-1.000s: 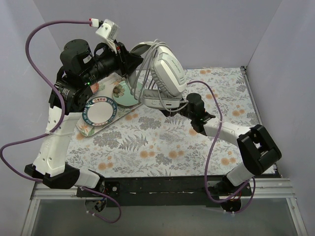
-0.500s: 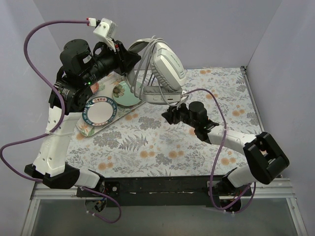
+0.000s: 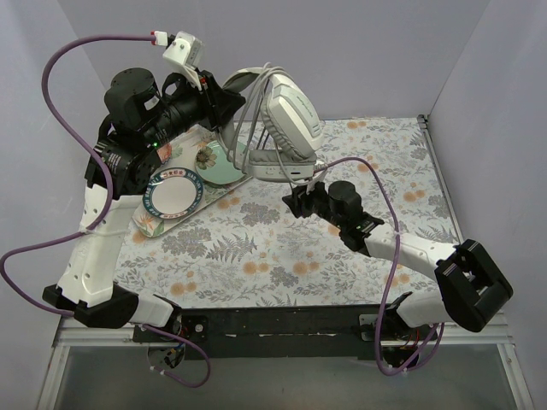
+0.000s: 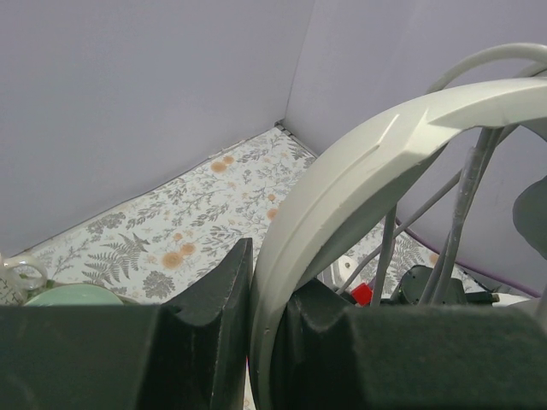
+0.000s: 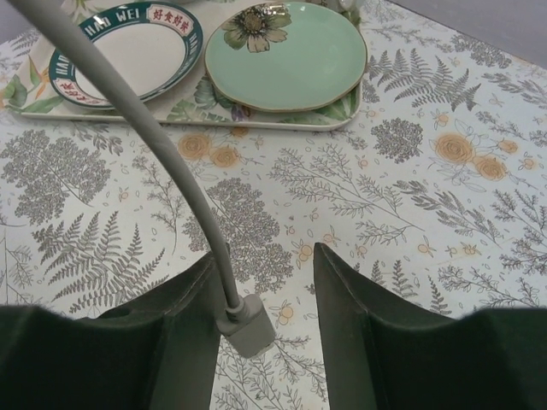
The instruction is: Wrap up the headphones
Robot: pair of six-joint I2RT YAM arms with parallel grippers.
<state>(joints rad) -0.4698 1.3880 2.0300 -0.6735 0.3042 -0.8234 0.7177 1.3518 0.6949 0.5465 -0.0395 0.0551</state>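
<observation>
The light grey headphones (image 3: 289,115) hang in the air above the back of the table, with several turns of thin grey cord (image 3: 244,137) looped over them. My left gripper (image 3: 229,104) is raised and shut on the headband (image 4: 359,162), which fills the gap between its fingers (image 4: 222,299). My right gripper (image 3: 295,201) is low over the table below the earcups. It is open in the right wrist view (image 5: 265,290). The cord's end (image 5: 162,137) comes down between its fingers, and the plug (image 5: 245,329) lies against the left finger.
A floral tray (image 3: 167,224) at the left back holds a white plate with a green rim (image 3: 173,192) and a pale green plate (image 3: 215,162); both show in the right wrist view (image 5: 128,51) (image 5: 286,55). Purple robot cables (image 3: 376,256) loop beside both arms. Walls enclose the table.
My right gripper has shifted slightly at the same height over the table, with the cord end between its fingers. The headphones rose slightly in my left gripper.
</observation>
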